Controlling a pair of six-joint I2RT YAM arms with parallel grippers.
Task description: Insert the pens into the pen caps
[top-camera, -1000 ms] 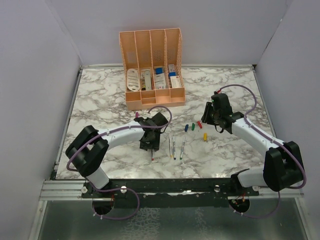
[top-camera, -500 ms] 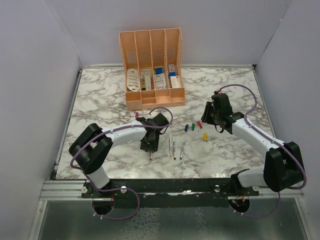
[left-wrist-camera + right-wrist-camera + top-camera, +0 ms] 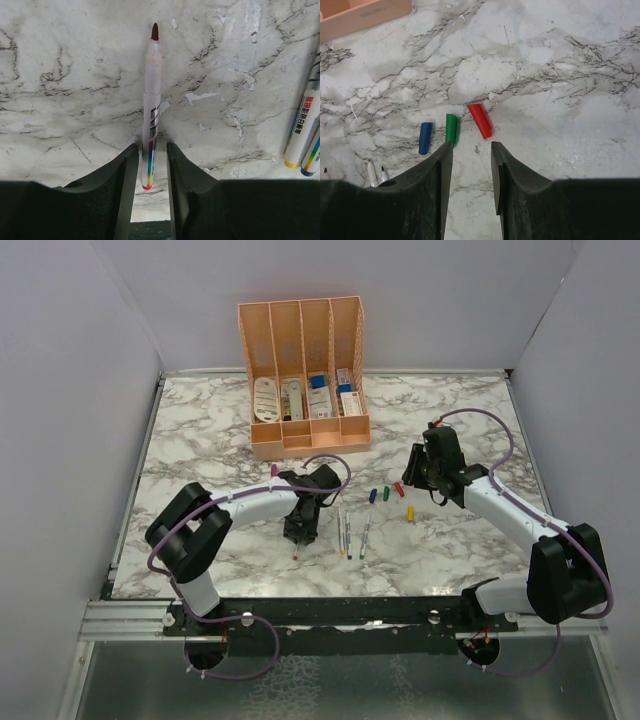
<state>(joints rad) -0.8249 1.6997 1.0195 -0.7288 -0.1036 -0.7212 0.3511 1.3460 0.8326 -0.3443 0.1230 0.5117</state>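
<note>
A grey-white pen (image 3: 151,100) with a red tip lies lengthwise between my left gripper's (image 3: 152,150) jaws. It rests against the left finger, with a gap to the right one. In the top view this gripper (image 3: 301,532) is low over the table and the pen's tip (image 3: 297,556) points toward the near edge. Three more pens (image 3: 349,533) lie just to its right. My right gripper (image 3: 472,147) is open and empty above the table. Just beyond its tips lie the red cap (image 3: 480,120), green cap (image 3: 451,128) and blue cap (image 3: 425,138). A yellow cap (image 3: 410,512) and a purple cap (image 3: 273,469) lie apart.
The peach organiser (image 3: 305,445) with white boxes and cards stands at the back centre; its front corner shows in the right wrist view (image 3: 360,17). Two other pens' ends (image 3: 304,132) lie to the right of the left gripper. White walls enclose the marble table (image 3: 200,430).
My left gripper has turned and shifted slightly, and the red-tipped pen's tip has moved a little to the left with it. The right arm has not moved.
</note>
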